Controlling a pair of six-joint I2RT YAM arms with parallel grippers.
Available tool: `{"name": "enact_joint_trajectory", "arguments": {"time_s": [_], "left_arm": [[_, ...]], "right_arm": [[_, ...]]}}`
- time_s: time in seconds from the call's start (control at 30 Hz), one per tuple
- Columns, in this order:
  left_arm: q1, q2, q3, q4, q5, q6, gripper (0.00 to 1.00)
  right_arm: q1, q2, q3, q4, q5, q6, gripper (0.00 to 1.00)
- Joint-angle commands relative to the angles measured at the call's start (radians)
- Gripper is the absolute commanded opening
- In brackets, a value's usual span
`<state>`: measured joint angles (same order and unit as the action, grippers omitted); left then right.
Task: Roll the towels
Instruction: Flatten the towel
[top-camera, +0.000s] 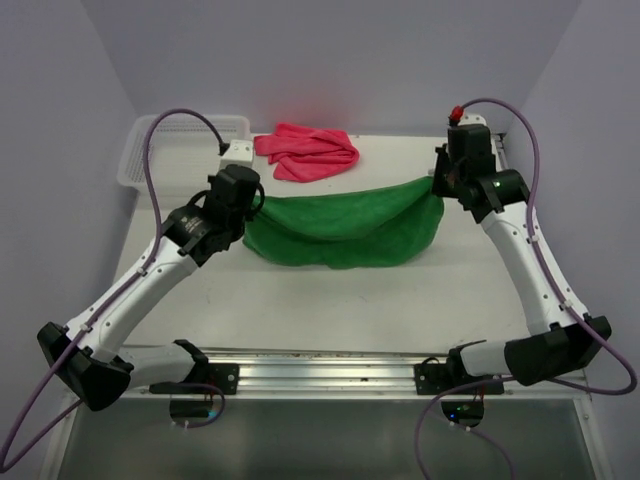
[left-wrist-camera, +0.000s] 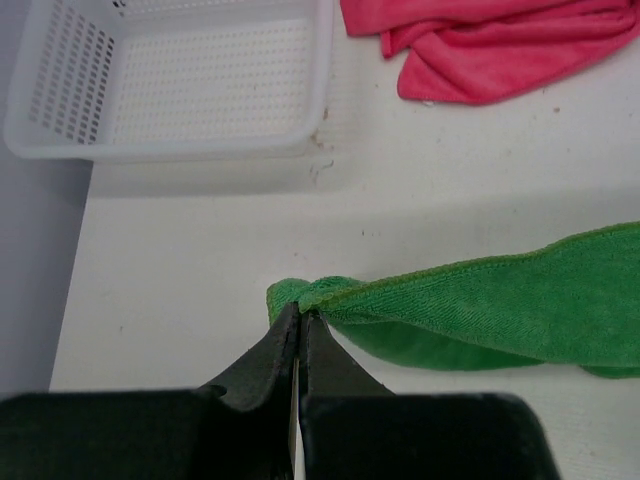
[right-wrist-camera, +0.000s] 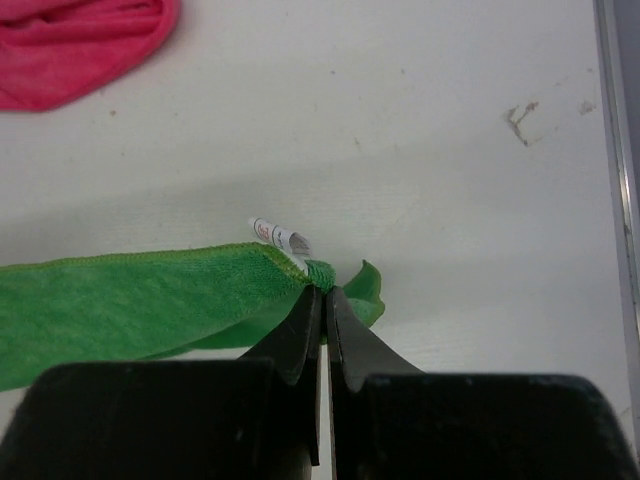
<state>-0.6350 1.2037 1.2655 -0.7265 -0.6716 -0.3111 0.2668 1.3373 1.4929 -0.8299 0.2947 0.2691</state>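
A green towel (top-camera: 345, 228) hangs stretched between both grippers above the table, sagging in the middle. My left gripper (top-camera: 252, 203) is shut on its left corner (left-wrist-camera: 300, 296). My right gripper (top-camera: 438, 185) is shut on its right corner (right-wrist-camera: 325, 274), where a white label (right-wrist-camera: 280, 236) sticks out. The towel runs off to the right in the left wrist view (left-wrist-camera: 500, 310) and to the left in the right wrist view (right-wrist-camera: 130, 305). A pink towel (top-camera: 306, 151) lies crumpled at the back of the table; it also shows in the left wrist view (left-wrist-camera: 490, 45) and the right wrist view (right-wrist-camera: 70, 45).
A white perforated basket (top-camera: 140, 150) stands at the back left corner, also in the left wrist view (left-wrist-camera: 170, 85). The table's right edge (right-wrist-camera: 615, 200) runs close to my right gripper. Purple walls surround the table.
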Motion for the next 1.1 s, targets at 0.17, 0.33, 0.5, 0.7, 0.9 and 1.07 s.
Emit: {"name": "enact_joint_trajectory", "arguments": {"time_s": [0.17, 0.33, 0.5, 0.7, 0.9, 1.07], "left_arm": [[0.147, 0.076, 0.209, 0.116, 0.027, 0.15, 0.0], [0.166, 0.002, 0.138, 0.128, 0.079, 0.129, 0.0], [0.166, -0.162, -0.012, 0.115, 0.162, 0.049, 0.0], [0.164, -0.403, -0.132, 0.125, 0.27, 0.01, 0.0], [0.164, -0.428, -0.098, 0.056, 0.296, 0.009, 0.0], [0.164, -0.339, -0.138, 0.056, 0.268, 0.009, 0.0]], "right_arm": [[-0.014, 0.079, 0.283, -0.026, -0.055, -0.011, 0.0], [-0.014, -0.015, 0.222, -0.026, -0.092, -0.013, 0.0], [-0.014, -0.171, 0.086, -0.057, -0.178, 0.008, 0.0], [-0.014, -0.363, 0.044, -0.15, -0.29, 0.03, 0.0], [-0.014, -0.374, 0.029, -0.196, -0.272, 0.058, 0.0], [-0.015, -0.297, -0.091, -0.108, -0.192, 0.044, 0.0]]}}
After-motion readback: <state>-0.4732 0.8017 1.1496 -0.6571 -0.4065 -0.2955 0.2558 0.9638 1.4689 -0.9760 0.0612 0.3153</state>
